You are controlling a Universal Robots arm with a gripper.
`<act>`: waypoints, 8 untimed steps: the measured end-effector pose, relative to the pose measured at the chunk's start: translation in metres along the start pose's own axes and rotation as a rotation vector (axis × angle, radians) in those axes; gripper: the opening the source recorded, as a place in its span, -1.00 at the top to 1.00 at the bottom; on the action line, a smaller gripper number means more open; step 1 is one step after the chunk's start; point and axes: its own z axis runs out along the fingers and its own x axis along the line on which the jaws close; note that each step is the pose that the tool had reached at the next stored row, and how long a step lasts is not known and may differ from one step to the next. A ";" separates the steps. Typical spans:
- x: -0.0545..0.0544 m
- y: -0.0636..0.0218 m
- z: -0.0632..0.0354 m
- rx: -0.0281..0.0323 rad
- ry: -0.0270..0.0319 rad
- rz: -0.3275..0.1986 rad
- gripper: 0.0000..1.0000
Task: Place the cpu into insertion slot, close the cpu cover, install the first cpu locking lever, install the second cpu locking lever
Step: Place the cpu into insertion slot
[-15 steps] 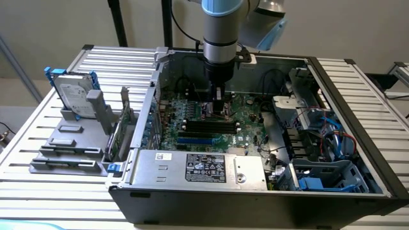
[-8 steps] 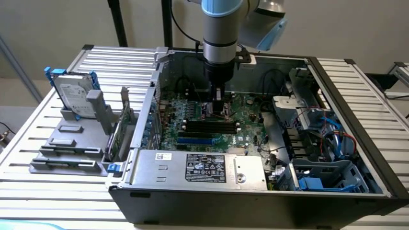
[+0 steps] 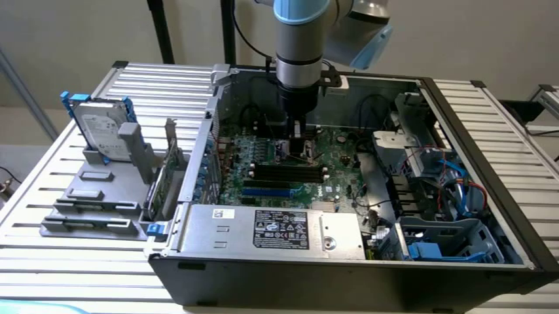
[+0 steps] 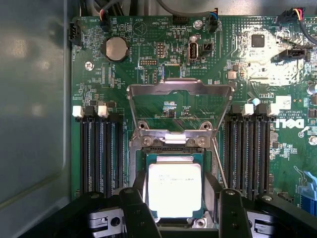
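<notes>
A: Room around the tool?
B: Tight; the gripper [image 3: 302, 152] stands low inside the open computer case [image 3: 349, 278], arm straight down between the case's wall on the exterior view's left and the drive cage [image 3: 406, 147] on the exterior view's right; memory slots [image 4: 99, 153] run in banks on both sides of the insertion slot [image 4: 171, 147], with a narrow strip of green board [image 4: 148, 29] between.
A: State of the tool?
B: Fingers [image 4: 134, 210] set wide, yet their tips lie against two opposite edges of the cpu [image 4: 174, 191]; pinching it, right at the slot.
A: The cover?
B: The cpu cover [image 4: 181, 89] stands swung up off the slot, hinged at the edge away from the fingers; board shows through its window; a thin metal rod [image 4: 219, 161] slants just beside the slot.
A: Anything hidden?
B: The gripper's body cuts off the near edge of cpu and slot; seated or just above, cannot tell; in the exterior view the arm covers the slot.
A: Writing?
B: DELL logo [image 4: 292, 130] in white near the board's edge; cpu print washed out by glare; power supply [image 3: 279, 229] label too small to read.
</notes>
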 end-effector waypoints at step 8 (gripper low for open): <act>0.000 -0.0004 0.0022 -0.0024 -0.0045 0.005 -0.08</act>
